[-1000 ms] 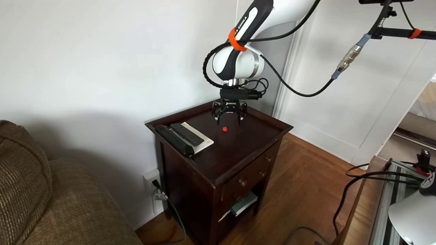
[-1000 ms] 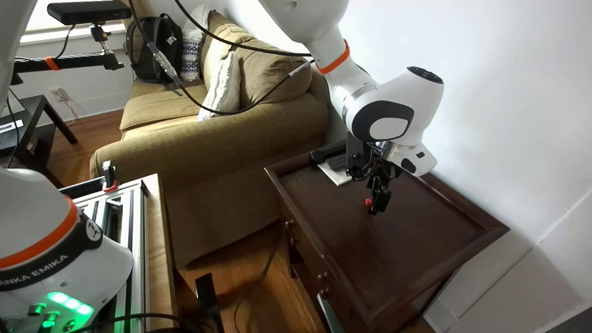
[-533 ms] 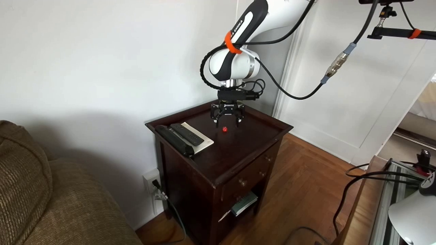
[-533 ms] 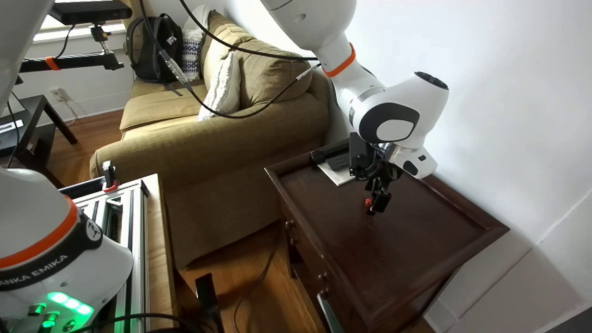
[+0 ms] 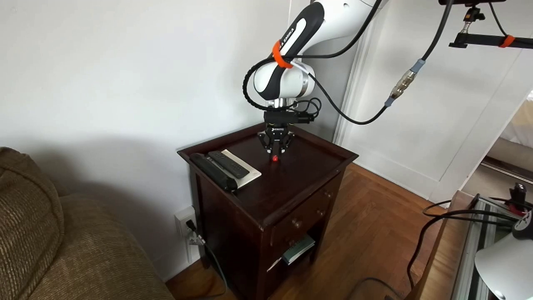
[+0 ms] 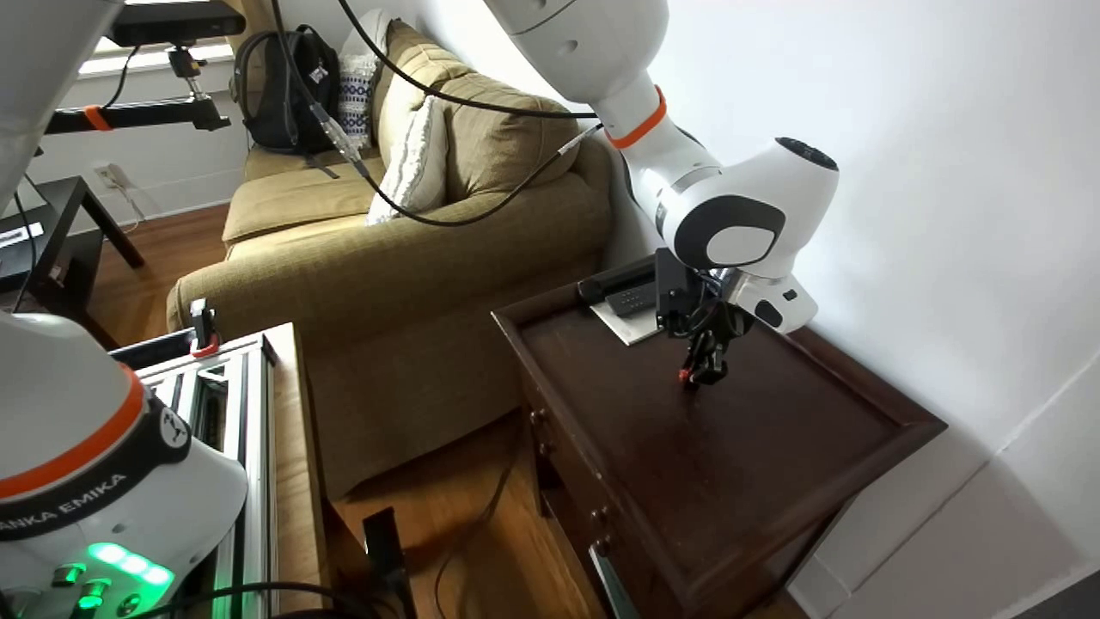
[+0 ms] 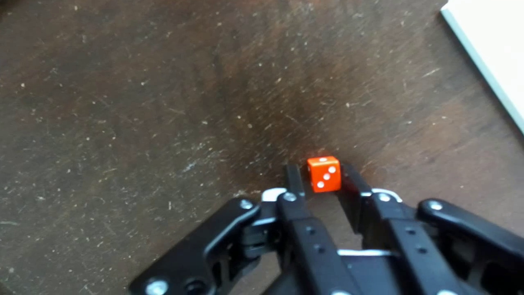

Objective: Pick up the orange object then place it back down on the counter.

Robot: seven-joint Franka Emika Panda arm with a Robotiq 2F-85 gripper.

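Note:
The orange object is a small red-orange die [image 7: 325,176] with white pips, resting on the dark brown wooden counter [image 5: 308,166]. In the wrist view, my gripper [image 7: 320,169] has its two black fingers [image 7: 294,180] close on either side of it. The right-hand finger looks right against the die, or nearly so. A narrow gap shows between the left-hand finger and the die, so the jaws stand slightly open around it. Both exterior views show the gripper low over the counter, pointing down, with the die [image 6: 684,376] at its fingertips.
A black remote [image 5: 233,164] on a white pad [image 5: 252,177] and a long black case [image 5: 212,171] lie along one side of the counter. A raised rim [image 6: 911,430] borders the top. A white wall [image 5: 125,83] stands behind, and a tan couch [image 6: 412,284] is nearby.
The gripper has come down slightly and shifted so that the die sits between its fingers. Its jaws have gone from wide apart to nearly together. The die has stayed in place.

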